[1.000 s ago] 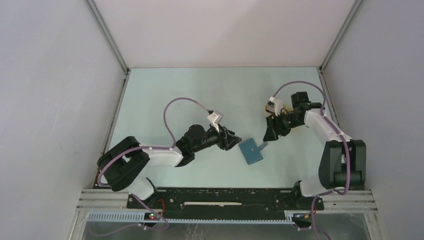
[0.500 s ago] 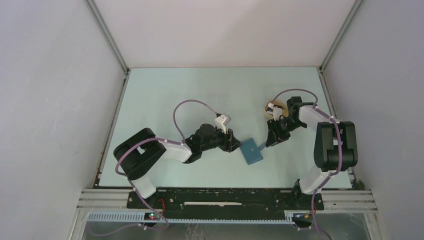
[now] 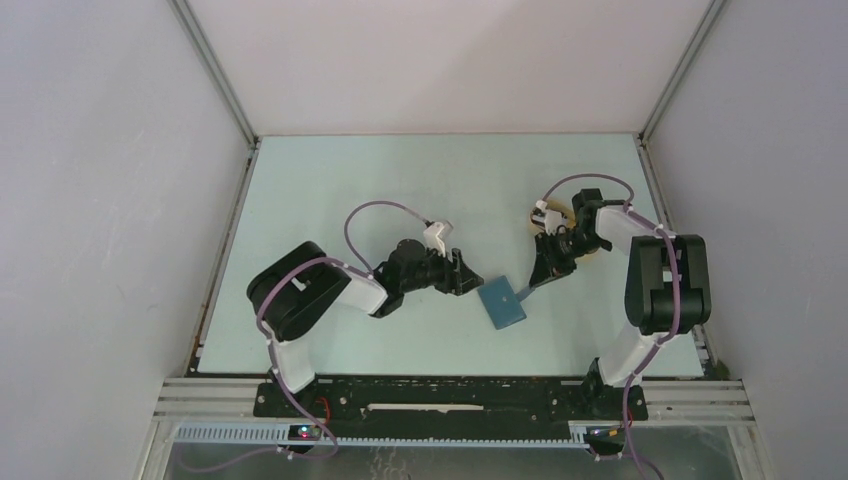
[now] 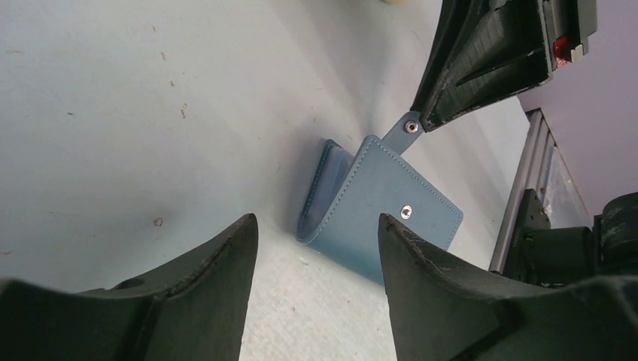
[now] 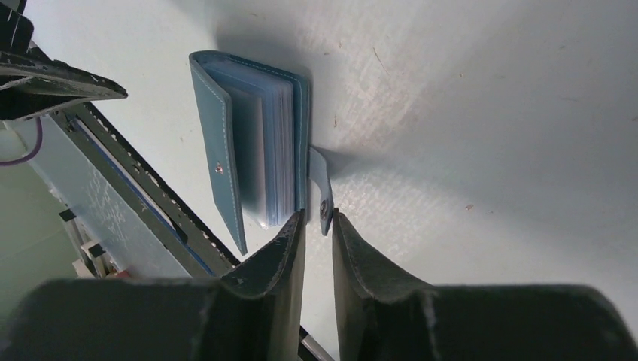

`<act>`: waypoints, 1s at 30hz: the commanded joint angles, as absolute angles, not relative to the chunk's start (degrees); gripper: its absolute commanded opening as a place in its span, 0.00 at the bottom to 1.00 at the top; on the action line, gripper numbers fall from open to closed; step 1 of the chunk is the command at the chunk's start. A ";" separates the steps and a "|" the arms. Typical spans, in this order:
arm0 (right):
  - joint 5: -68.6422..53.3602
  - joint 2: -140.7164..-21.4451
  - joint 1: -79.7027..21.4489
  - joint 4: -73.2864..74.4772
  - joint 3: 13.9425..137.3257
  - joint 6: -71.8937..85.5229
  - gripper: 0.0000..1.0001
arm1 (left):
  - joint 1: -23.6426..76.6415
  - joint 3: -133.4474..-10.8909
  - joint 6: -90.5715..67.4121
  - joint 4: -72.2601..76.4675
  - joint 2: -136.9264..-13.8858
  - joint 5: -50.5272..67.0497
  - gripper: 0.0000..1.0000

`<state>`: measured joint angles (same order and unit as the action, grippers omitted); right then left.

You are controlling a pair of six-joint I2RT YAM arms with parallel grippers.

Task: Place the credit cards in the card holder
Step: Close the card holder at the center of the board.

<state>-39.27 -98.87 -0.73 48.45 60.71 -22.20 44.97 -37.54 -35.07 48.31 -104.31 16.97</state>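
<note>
Between my two grippers, on the pale green table (image 3: pixel 420 180), lies the card holder (image 3: pixel 502 303), a small blue folding wallet set slantwise toward the near side of the table. Its front cover stands a little ajar, and from my right wrist I see the stack of clear sleeves (image 5: pixel 274 150) inside it, with the cover (image 5: pixel 222 143) leaning away from them. A narrow blue strap (image 4: pixel 402 129) with a metal snap at its end sticks out from the wallet's right edge and rises off the table. My right gripper (image 3: pixel 535 283) sits at that strap: its fingers are drawn close together with the strap's tip between them, touching or nearly touching one finger, though I cannot tell whether they actually pinch it, since a slim gap shows. My left gripper (image 3: pixel 470 280) is low over the table just beside the wallet's other side, its fingers spread wide with nothing between them. From my left wrist the wallet (image 4: pixel 380 207) lies just beyond those fingertips, apart from them.
</note>
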 commanded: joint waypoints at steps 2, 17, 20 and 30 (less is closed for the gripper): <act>-41.17 -100.23 -0.42 49.79 62.85 -22.25 0.26 | 44.69 -42.04 -39.18 53.00 -107.17 23.28 0.65; -42.10 -100.26 1.55 50.55 62.86 -22.94 0.18 | 44.68 -45.00 -40.69 48.38 -111.13 24.76 0.58; -42.09 -100.59 1.34 50.46 62.92 -22.76 0.19 | 44.74 -45.24 -40.53 47.67 -111.27 24.70 0.58; -42.54 -102.36 0.97 51.67 63.41 -23.37 0.21 | 45.31 -46.43 -39.66 45.29 -111.72 24.60 0.57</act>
<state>-41.28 -101.69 1.41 50.35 61.34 -22.57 44.91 -43.86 -40.12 45.67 -111.46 24.21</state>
